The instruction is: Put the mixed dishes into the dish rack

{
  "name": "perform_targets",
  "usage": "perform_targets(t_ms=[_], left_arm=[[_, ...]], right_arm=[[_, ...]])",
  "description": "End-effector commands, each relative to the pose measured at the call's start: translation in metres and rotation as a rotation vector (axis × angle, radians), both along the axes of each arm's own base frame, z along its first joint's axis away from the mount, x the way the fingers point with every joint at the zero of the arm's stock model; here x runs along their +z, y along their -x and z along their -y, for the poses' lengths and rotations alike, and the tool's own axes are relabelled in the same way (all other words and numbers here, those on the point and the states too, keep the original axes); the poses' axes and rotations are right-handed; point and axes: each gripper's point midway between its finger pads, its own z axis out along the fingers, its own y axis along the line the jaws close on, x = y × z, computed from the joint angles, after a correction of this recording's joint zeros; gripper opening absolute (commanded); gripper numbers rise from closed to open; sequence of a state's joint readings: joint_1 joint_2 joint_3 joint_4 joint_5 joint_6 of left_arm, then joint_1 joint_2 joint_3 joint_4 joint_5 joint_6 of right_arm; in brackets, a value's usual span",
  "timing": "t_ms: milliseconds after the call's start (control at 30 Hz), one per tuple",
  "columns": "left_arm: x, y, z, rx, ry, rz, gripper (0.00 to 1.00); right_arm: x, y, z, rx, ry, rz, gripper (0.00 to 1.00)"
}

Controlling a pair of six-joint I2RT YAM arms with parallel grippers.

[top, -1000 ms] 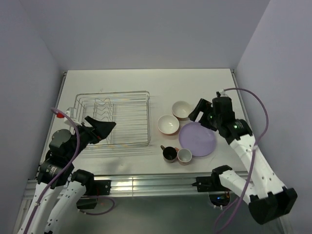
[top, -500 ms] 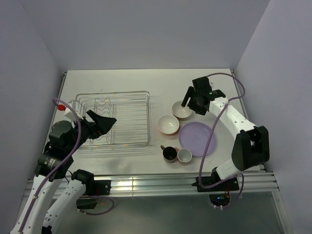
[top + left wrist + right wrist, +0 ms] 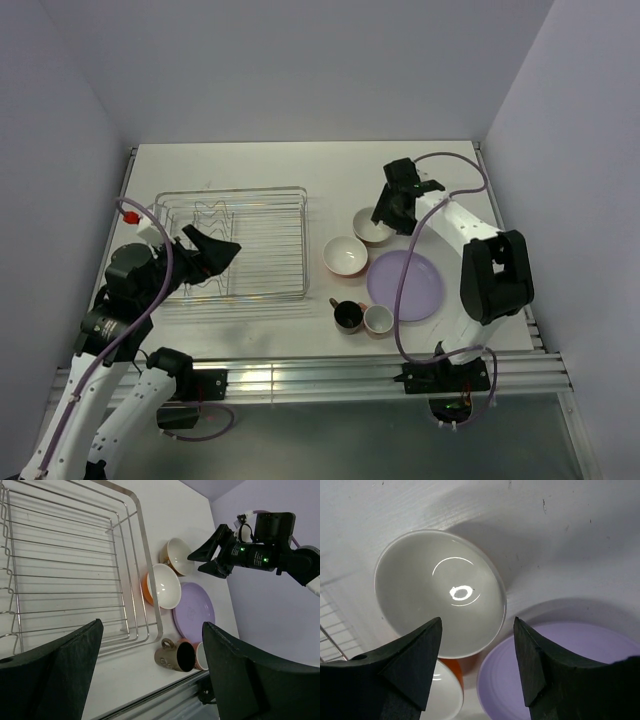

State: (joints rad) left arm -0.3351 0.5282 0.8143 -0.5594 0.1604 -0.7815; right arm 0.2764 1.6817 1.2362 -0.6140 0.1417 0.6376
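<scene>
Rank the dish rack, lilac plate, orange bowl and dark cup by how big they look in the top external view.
Largest to smallest:
1. dish rack
2. lilac plate
3. orange bowl
4. dark cup
None look alike in size.

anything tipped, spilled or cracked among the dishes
Nothing stands out. The beige bowl, orange bowl, lilac plate, dark cup and pink cup all sit right way up on the table beside the dish rack, with no spill or visible damage.
</scene>
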Motion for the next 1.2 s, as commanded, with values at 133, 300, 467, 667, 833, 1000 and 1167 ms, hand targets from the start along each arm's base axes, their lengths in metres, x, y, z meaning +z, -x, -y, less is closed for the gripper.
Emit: perform_targets(t_ms=[133, 300, 467, 667, 833, 1000, 1167], left_arm=[[-0.005, -0.01, 0.007, -0.034, -0.03, -0.039, 0.84], [-0.015, -0.019, 0.01, -0.041, -0.064, -0.11, 0.82], [-0.011, -0.022, 0.014, -0.052, -0.054, -0.104, 0.82], [-0.013, -0.025, 0.017, -0.06, -0.062, -0.115, 0.82], [-0.014, -0.03, 0.026, -0.077, -0.065, -0.125, 0.81], [-0.019, -0.036, 0.04, -0.105, -0.083, -0.15, 0.8], [-0.024, -0.042, 0.063, -0.141, -0.094, -0.163, 0.8]], right_arm=[[-0.01, -0.024, 0.013, -0.025, 0.078, 0.04, 0.56], [-0.024, -0.032, 0.015, -0.021, 0.109, 0.012, 0.46], [-0.029, -0.039, 0.016, -0.019, 0.137, 0.005, 0.28], [-0.017, -0.047, 0.017, -0.014, 0.178, 0.021, 0.0], [0.002, -0.05, 0.018, -0.018, 0.217, 0.06, 0.0], [0.044, -0.045, 0.009, -0.003, 0.274, 0.14, 0.0], [0.098, -0.025, -0.008, 0.031, 0.307, 0.252, 0.0]])
